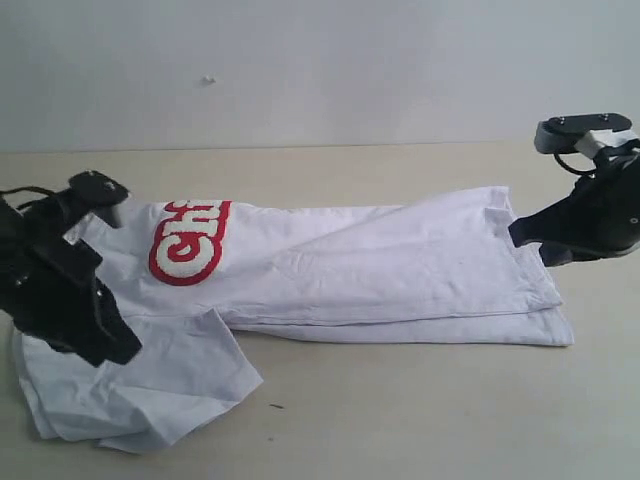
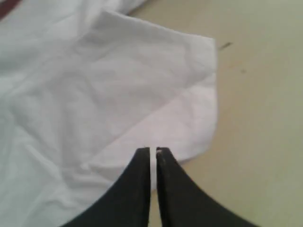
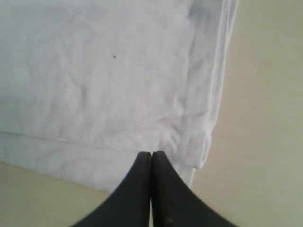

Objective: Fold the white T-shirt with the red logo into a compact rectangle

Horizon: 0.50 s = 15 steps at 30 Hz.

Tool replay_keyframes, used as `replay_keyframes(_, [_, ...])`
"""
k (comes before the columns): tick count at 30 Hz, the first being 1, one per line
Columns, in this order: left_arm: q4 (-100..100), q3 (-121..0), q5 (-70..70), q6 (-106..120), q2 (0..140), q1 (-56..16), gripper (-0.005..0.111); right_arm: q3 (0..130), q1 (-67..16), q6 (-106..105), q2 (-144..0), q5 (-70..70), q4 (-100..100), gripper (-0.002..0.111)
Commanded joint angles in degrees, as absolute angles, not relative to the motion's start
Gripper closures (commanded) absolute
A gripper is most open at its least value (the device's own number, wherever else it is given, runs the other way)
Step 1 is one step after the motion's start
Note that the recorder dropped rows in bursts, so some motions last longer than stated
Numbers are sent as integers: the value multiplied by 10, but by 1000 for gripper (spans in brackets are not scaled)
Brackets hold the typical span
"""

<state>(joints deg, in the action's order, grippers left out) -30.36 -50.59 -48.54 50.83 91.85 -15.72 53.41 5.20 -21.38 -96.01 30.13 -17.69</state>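
Observation:
The white T-shirt (image 1: 380, 270) lies lengthwise across the table, folded over along its length, with its hem to the right. The red logo (image 1: 188, 240) shows partly on the chest at the left. One sleeve (image 1: 170, 380) lies spread toward the front left. My left gripper (image 1: 125, 350) hovers over that sleeve (image 2: 118, 94). In the left wrist view the left gripper (image 2: 153, 150) has only a hairline slit between its jaws and no cloth shows in it. My right gripper (image 1: 517, 235) is at the hem corner (image 3: 199, 142). In the right wrist view the right gripper (image 3: 151, 153) has its jaws pressed together.
The beige table (image 1: 400, 400) runs back to a pale wall (image 1: 320, 70). A small dark speck (image 1: 277, 406) lies on the table in front of the shirt. Bare table lies in front of and to the right of the hem.

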Motion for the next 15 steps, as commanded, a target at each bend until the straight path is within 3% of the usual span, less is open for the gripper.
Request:
replay_keyframes(1, [-292,-486,-471,527,912,-245,83,533,53,-215,-942,305,-180,108])
replay_keyframes(7, [-215,-467,-370,465,929,-359,53,533,53,-214,-941,303,-180,108])
replay_keyframes(15, [-63,-462,-289,336,986,-394,48,533,53,-213,-941,292,-187,108])
